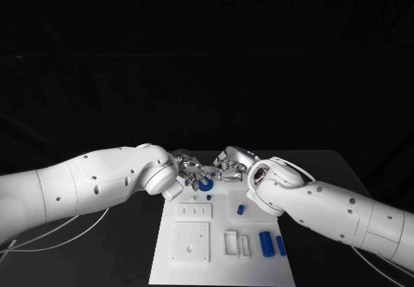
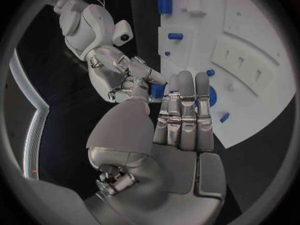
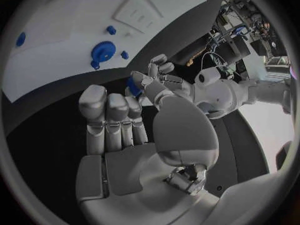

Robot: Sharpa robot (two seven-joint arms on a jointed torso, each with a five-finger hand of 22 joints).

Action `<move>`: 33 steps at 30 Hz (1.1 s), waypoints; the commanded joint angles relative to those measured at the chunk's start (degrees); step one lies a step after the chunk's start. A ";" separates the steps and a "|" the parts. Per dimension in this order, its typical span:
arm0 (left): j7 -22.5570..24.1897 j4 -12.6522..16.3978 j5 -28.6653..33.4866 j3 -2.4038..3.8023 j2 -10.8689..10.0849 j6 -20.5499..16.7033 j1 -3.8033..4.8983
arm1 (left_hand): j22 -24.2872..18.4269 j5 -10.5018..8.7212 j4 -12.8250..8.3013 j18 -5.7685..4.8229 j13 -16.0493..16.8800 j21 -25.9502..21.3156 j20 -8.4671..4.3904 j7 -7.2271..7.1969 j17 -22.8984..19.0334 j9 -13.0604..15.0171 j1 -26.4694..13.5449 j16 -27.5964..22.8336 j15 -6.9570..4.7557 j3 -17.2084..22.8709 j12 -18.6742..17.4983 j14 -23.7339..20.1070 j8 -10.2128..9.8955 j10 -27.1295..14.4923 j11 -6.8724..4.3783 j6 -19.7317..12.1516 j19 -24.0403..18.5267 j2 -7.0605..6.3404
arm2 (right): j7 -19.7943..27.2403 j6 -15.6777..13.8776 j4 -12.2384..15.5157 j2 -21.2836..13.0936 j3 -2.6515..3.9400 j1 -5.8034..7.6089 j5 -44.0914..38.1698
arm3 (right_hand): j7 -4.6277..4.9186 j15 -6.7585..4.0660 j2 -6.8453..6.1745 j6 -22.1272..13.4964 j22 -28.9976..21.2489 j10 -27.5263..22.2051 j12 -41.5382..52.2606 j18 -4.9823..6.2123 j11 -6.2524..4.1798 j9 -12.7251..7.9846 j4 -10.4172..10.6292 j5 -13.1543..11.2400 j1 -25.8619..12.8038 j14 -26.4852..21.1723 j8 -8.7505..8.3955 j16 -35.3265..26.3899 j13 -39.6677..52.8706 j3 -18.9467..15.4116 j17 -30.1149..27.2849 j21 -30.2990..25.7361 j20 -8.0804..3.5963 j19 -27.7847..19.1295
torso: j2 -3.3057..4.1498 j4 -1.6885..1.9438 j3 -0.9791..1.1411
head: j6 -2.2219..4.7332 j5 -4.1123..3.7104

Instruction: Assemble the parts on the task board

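head view: right hand pinches half-hidden blue part (image 2: 157, 90) (left hand unclear).

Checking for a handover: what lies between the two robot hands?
A small blue part sits between the left robot hand and the right robot hand, at their fingertips; both wrist views show it.

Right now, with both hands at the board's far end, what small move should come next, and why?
Probably carry the blue part toward the task board: the right hand pinches it just off the board's far edge, beside the left hand.
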 commanded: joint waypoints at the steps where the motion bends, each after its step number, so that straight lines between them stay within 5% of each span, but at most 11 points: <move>1: -1.33 0.17 -1.25 0.06 0.25 1.79 -0.01 | 0.09 0.87 -0.44 -0.93 -0.03 -0.31 0.08 -0.06 -0.04 0.06 0.29 -0.18 -0.18 -0.11 -0.26 -0.34 -0.12 2.11 -0.20 0.36 -0.24 0.71 | -0.02 0.98 0.29 0.18 -0.01 0.00 -1.03 | -0.25 -0.31 0.27 1.25 5.87 -0.03 -0.30 0.18 -0.51 0.07 0.27 0.43 0.04 0.02 0.14 -0.18 -0.02 0.02 -0.01 -0.12 -0.47 2.81 | 0.01 -0.01 0.00 | -0.01 -0.01; 3: -1.31 0.20 -1.28 0.06 0.27 1.75 -0.02 | 0.14 3.07 -0.54 -0.96 -0.04 -0.35 0.05 -0.10 -0.04 0.04 0.49 -0.17 -0.21 -0.18 -0.25 -0.34 -0.12 2.13 -0.24 0.42 -0.23 0.99 | -0.02 1.10 0.33 0.22 -0.02 0.00 -1.09 | -0.25 -0.31 0.27 1.25 5.87 -0.03 -0.30 0.18 -0.51 0.07 0.27 0.43 0.04 0.02 0.14 -0.18 -0.02 0.02 -0.01 -0.12 -0.47 2.81 | 0.00 -0.04 -0.01 | -0.01 -0.02; 13: -0.74 0.30 -1.02 0.06 0.26 0.45 -0.07 | 0.43 7.35 -1.94 -1.07 -0.11 -0.46 -0.08 -0.44 -0.03 -0.01 3.34 -0.17 -0.33 0.59 -0.31 -0.40 -0.15 2.18 -0.45 0.59 -0.25 3.99 | -0.15 2.02 0.46 0.31 -0.21 -0.01 -1.46 | -0.25 -0.31 0.27 1.25 5.87 -0.03 -0.30 0.18 -0.51 0.07 0.27 0.43 0.04 0.02 0.14 -0.18 -0.02 0.02 -0.01 -0.12 -0.47 2.81 | -0.02 0.01 -0.02 | 0.01 -0.19; 26: -0.89 0.29 -0.80 0.07 -0.16 -0.52 -0.08 | 0.63 9.17 -2.18 -1.09 -0.16 -0.67 0.02 -0.26 -0.19 -0.04 3.76 -0.49 -0.20 0.88 -0.62 -0.63 -0.16 1.90 -0.31 -0.10 -0.50 4.43 | -0.21 2.79 0.85 0.05 -0.46 -0.01 -1.53 | -0.31 -0.33 0.21 1.46 5.89 -0.03 -0.31 0.13 -0.55 0.08 0.47 0.50 0.10 0.03 0.15 -0.21 0.00 -0.05 0.03 -0.12 -0.48 2.83 | 0.05 0.04 -0.02 | -0.03 -0.10; 33: -1.40 0.31 -0.82 0.07 -0.34 -0.42 -0.08 | 0.86 14.10 -3.30 -1.07 -0.24 -0.79 0.07 -0.19 -0.36 -0.04 5.08 -0.81 -0.15 2.41 -0.81 -0.75 -0.15 1.55 -0.25 -0.54 -0.72 4.17 | -0.25 2.86 0.96 -0.11 -0.49 -0.01 -1.53 | -0.31 -0.33 0.25 1.49 5.91 0.03 -0.24 0.12 -0.55 0.08 0.53 0.53 0.06 0.04 0.15 -0.20 0.06 -0.07 0.04 -0.04 -0.49 2.85 | 0.06 0.06 -0.04 | -0.11 -0.04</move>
